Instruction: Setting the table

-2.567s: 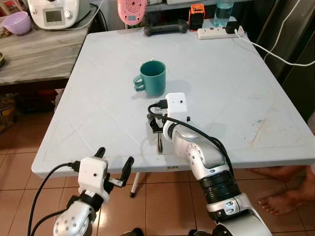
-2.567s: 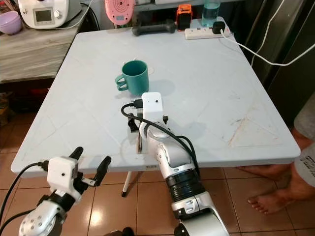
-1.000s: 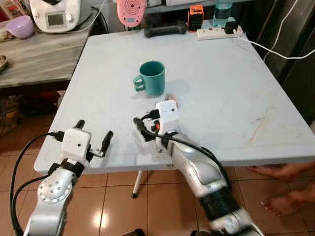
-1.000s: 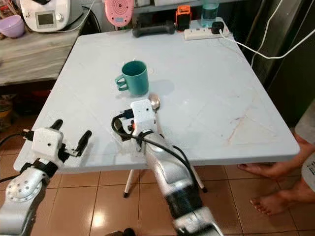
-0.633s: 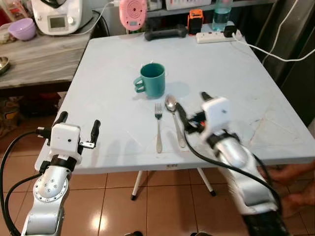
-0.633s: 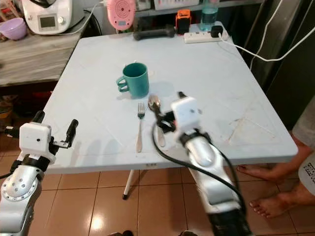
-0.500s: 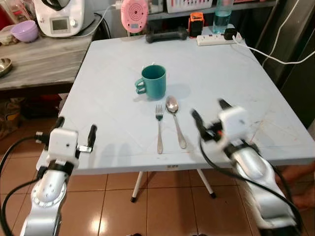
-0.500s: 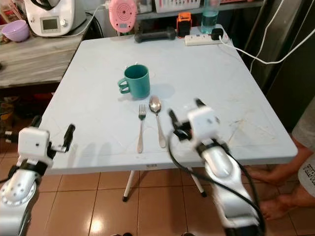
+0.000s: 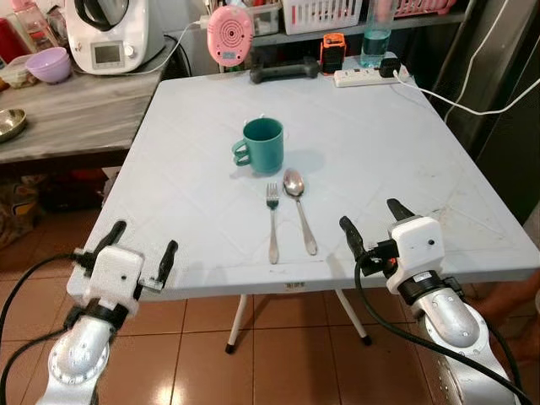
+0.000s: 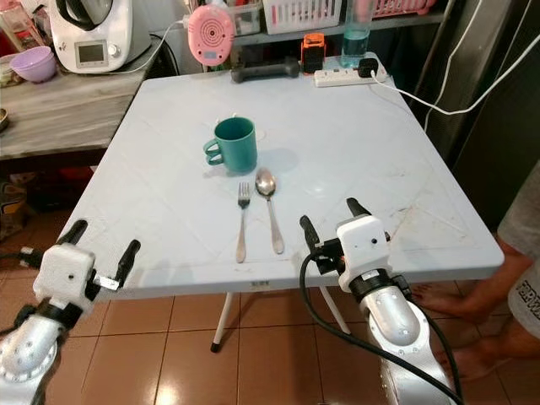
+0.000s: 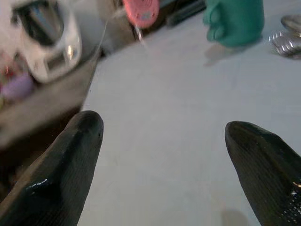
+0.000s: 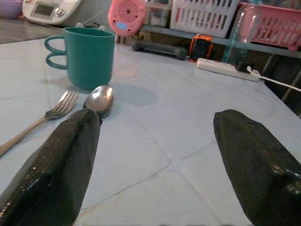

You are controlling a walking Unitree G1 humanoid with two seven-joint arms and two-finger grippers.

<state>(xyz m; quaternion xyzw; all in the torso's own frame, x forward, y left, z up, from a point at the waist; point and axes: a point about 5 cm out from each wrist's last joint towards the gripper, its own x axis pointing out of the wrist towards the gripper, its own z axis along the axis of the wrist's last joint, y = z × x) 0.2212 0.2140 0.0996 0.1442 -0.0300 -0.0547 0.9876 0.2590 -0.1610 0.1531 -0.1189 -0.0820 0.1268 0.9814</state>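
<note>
A teal mug [image 9: 261, 144] stands on the white table [image 9: 388, 152], its handle toward my left. Just in front of it a silver fork [image 9: 272, 221] and a silver spoon [image 9: 299, 209] lie side by side, fork on the left. My right gripper [image 9: 369, 222] is open and empty, hovering at the table's front edge, right of the spoon. My left gripper [image 9: 142, 246] is open and empty too, near the front left corner. In the right wrist view the mug [image 12: 89, 56], fork [image 12: 44, 120] and spoon [image 12: 99, 100] lie ahead of the spread fingers.
At the table's far edge sit a pink round gadget [image 9: 230, 33], a black dumbbell [image 9: 285, 69], an orange device [image 9: 336, 51] and a power strip [image 9: 369, 77] with a white cable. A wooden counter [image 9: 59, 110] with an appliance and purple bowl stands at left. A person's foot [image 9: 506, 295] is at right.
My right arm drew back from over the cutlery to the table's front right edge, leaving fork and spoon lying beside each other. The left arm shifted slightly; the camera rose a little.
</note>
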